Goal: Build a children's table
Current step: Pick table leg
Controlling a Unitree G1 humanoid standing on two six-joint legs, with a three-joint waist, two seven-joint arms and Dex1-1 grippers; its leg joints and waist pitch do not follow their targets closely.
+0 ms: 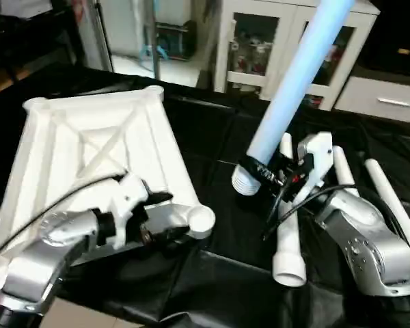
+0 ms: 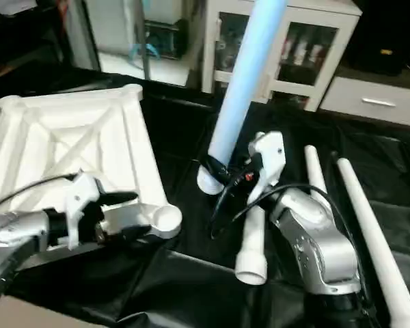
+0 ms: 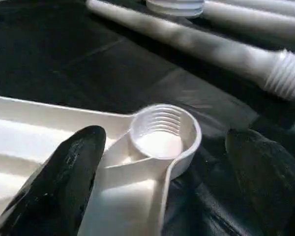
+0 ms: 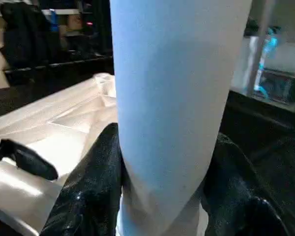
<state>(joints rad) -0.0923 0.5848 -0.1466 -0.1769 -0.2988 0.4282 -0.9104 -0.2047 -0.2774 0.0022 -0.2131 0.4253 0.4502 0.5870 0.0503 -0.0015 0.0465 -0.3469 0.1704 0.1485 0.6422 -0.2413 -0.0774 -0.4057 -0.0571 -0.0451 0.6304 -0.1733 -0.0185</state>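
I am at the step of fitting a leg into the top (image 1: 89, 147), which lies underside up on the black table (image 1: 219, 273). My right gripper (image 1: 272, 172) pinches one leg (image 1: 297, 75) just above its threaded end, holding it raised and tilted, the thread hanging over the cloth beside the top's near corner socket (image 3: 162, 137). My left gripper (image 1: 165, 220) is spread wide, one finger (image 3: 64, 177) over the top's rim and the other (image 3: 265, 172) on the cloth side, the socket between them; I can't tell whether either touches it.

Next, I judge, the leg must swing across to the socket, stand upright over it, and go down so the thread catches; then it needs turning. My left fingers would do well to close on the corner and steady the top.

Three more legs (image 1: 287, 225) lie on the cloth beyond the socket, under and beside my right arm. My own left fingers crowd the socket, so the leg's path is tight.
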